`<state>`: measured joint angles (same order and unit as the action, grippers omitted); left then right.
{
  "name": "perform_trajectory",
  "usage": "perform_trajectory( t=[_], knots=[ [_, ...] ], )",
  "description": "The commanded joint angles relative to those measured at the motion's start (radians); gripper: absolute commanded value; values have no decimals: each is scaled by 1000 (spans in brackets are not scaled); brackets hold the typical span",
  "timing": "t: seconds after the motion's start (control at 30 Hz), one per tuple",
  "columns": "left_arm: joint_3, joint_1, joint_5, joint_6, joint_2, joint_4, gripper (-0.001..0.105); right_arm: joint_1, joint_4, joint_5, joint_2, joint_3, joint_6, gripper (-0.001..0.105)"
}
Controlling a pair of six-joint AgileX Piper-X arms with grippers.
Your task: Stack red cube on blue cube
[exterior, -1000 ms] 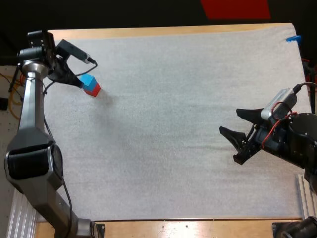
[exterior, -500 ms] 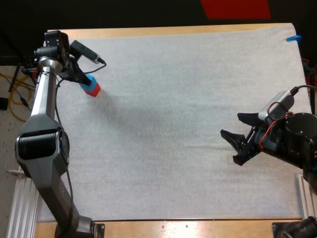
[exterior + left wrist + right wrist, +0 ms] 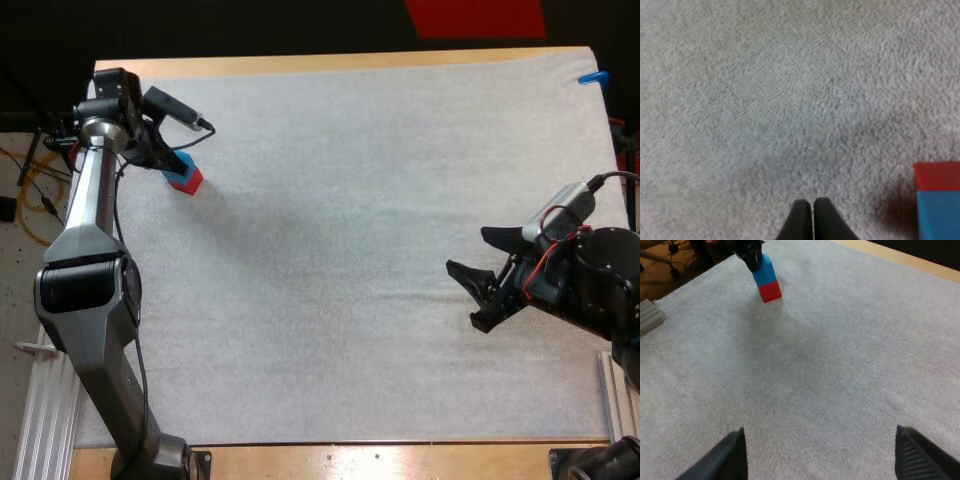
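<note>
Red cube [image 3: 770, 291] stands at the far left of the mat [image 3: 350, 300] with the blue cube [image 3: 763, 270] on top (the reverse of what is asked). The left gripper [image 3: 813, 202], fingers pressed together on nothing, hangs just beside them, and any sideways drift could topple the pair; the right gripper [image 3: 466, 250], fingers spread, is well apart.

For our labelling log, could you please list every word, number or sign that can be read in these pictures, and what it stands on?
None can be read: the red cube, the blue cube, the white mat and the wooden table bear no text.
</note>
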<state>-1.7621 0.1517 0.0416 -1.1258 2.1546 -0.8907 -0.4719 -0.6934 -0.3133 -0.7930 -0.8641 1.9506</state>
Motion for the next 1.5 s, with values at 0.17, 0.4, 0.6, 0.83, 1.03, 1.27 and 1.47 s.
perform_trajectory(
  t=[0.17,0.4,0.6,0.83,1.03,1.27,1.47],
  knots=[
    [-12,-3,-26,-63,10,6,0,-1,0,3,0,-9,-1,61],
    [-12,-1,-32,-63,10,6,0,-1,0,3,0,-9,-1,61],
    [-12,-1,-55,-72,10,0,0,-1,0,3,0,-9,-1,61],
    [-9,-1,-82,-90,10,-21,0,-1,0,3,0,-9,-1,61],
    [-9,-1,-103,-90,10,-70,0,-1,0,3,0,-9,-1,61],
    [-9,-6,-147,-90,10,-104,0,-1,0,3,0,-9,-1,61],
    [4,-12,-150,-90,10,-115,0,-1,0,3,0,-9,-1,61]
  ],
)
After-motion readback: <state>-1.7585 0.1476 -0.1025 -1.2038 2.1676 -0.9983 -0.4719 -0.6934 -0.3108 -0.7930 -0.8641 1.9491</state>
